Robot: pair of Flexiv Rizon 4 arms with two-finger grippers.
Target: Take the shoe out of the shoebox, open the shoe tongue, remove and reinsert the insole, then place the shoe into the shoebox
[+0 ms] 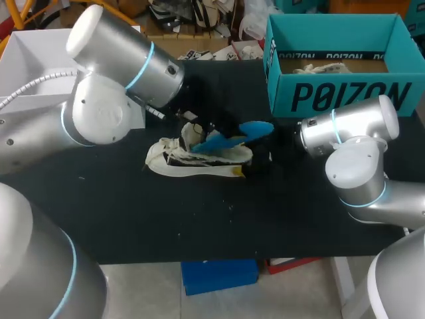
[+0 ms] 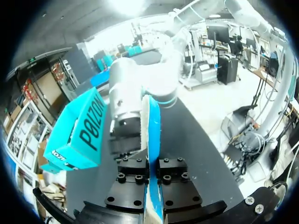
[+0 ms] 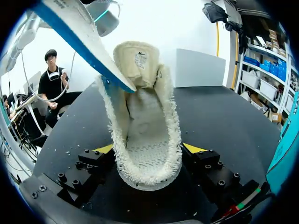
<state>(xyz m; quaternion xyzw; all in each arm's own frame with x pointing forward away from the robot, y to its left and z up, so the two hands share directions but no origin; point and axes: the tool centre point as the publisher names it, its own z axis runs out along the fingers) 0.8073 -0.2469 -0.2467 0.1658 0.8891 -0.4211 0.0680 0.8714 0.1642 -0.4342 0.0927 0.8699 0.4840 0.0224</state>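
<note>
Left tool (image 2: 153, 175) is clenched on a blue insole (image 2: 152, 126), seen edge-on btwn its fingers; the yellow tips are hidden. The insole runs ahead of the tool, toward the right arm. Right tool (image 3: 149, 148) grasps the cream shoe (image 3: 147, 140) at its heel, w/ a yellow tip showing each side. The toe lies ahead on the black surface (image 1: 133, 212). The insole slants above the shoe opening. A teal shoebox (image 1: 339, 96) sits beside the right tool; its contents are hard to make out.

The insole (image 2: 153, 126), cut off by the view's edge, hid the tips of the left hand (image 2: 149, 170); the shoe (image 3: 147, 135) half-covered those of the right hand (image 3: 149, 150).
</note>
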